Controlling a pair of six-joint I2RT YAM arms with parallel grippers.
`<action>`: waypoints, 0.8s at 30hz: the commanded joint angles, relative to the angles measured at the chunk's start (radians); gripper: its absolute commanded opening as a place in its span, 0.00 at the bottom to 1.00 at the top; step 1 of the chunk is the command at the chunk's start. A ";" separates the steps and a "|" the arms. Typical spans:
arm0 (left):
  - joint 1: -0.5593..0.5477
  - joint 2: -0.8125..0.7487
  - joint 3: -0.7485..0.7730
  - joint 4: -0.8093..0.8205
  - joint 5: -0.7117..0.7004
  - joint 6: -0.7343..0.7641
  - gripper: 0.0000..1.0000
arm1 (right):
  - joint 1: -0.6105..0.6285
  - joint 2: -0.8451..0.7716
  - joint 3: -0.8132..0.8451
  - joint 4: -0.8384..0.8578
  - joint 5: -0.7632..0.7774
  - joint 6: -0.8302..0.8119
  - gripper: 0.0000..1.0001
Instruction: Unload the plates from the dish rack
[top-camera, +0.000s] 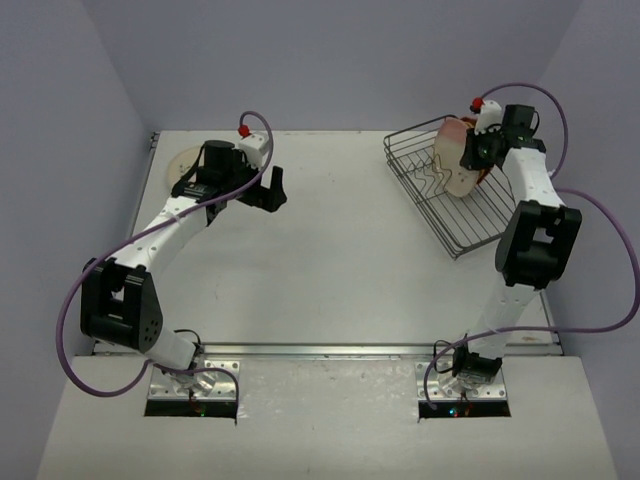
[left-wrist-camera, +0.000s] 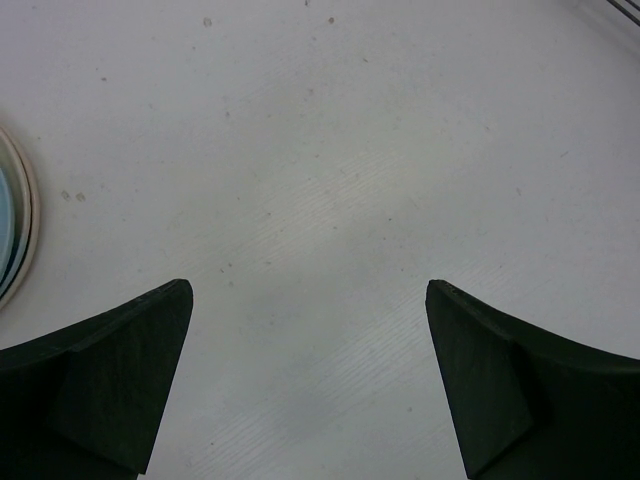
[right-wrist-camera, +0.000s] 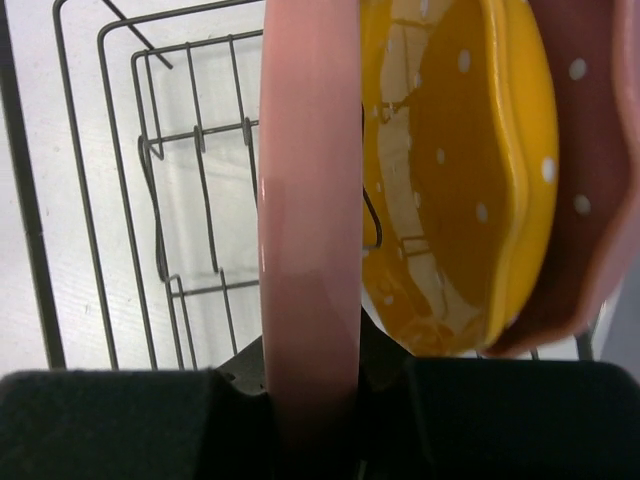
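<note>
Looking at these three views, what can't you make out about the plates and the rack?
Plate on the table: top view, the left arm covers most of it; left wrist view, cut off by the left edge.
Pink-edged plate in the right tool: right wrist view shows it edge-on, its face unseen.
Plate count in the dish rack: top view, plates overlap and the right arm covers some.

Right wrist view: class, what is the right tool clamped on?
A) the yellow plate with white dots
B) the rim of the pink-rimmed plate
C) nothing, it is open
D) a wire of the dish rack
B: the right tool is shut on the rim of the pink-rimmed plate, and the yellow plate stands untouched beside it.
</note>
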 joint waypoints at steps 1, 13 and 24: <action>0.007 -0.037 0.037 0.035 -0.013 -0.034 1.00 | 0.016 -0.197 0.040 0.047 -0.157 -0.009 0.00; 0.027 -0.135 0.008 0.147 0.219 -0.115 1.00 | 0.089 -0.329 0.201 -0.185 -0.568 0.017 0.00; 0.024 -0.143 -0.071 0.358 0.585 -0.385 0.92 | 0.476 -0.493 -0.141 -0.060 -0.705 0.171 0.00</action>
